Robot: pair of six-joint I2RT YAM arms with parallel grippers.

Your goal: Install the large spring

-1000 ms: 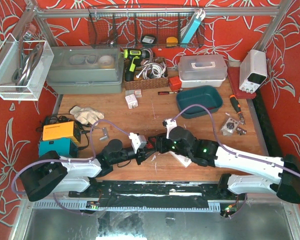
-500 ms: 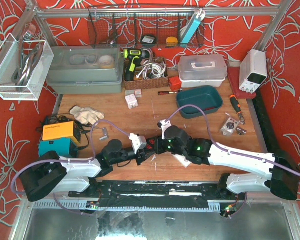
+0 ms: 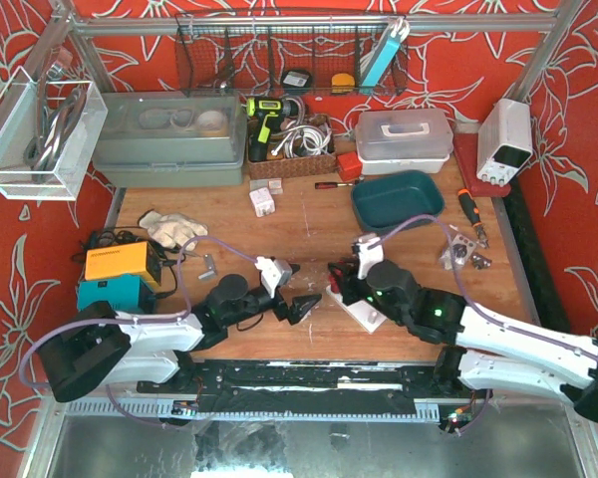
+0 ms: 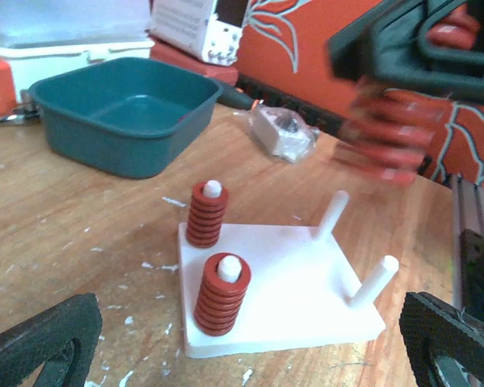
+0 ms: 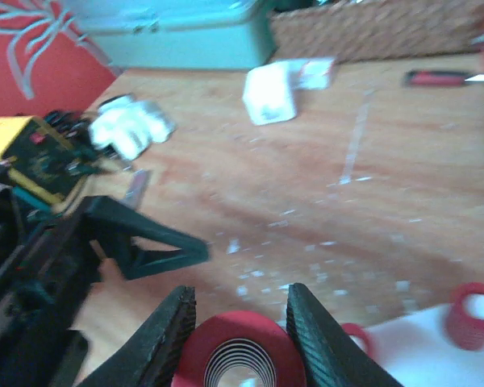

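At the near edge of the table (image 3: 309,224), two arms reach inward. The left gripper (image 3: 301,289) is spread wide and holds nothing; in its wrist view its two fingers sit low on either side of the base. The right gripper (image 5: 239,310) is clamped on the one large spring (image 5: 235,355), a red coil seen end-on between its two fingers. In the left wrist view this spring is blurred, up in the air above and beyond the bare pegs, seated on none.

Just beside both grippers lies one white base (image 4: 282,298) with four pegs. Two carry small springs (image 4: 207,214), also red, and two stand bare (image 4: 332,211).

Farther out are one glove (image 3: 171,229), one yellow box (image 3: 118,263) on a teal one, one teal tray (image 3: 397,199), one bag (image 3: 460,249) of parts and one screwdriver (image 3: 466,206). Along the back stand one grey-green bin (image 3: 169,139), one basket (image 3: 294,149), one clear lidded box (image 3: 404,134) and one white power supply (image 3: 505,139).

The table is brown wood, scuffed and flecked with white. The walls are red with white flowers.
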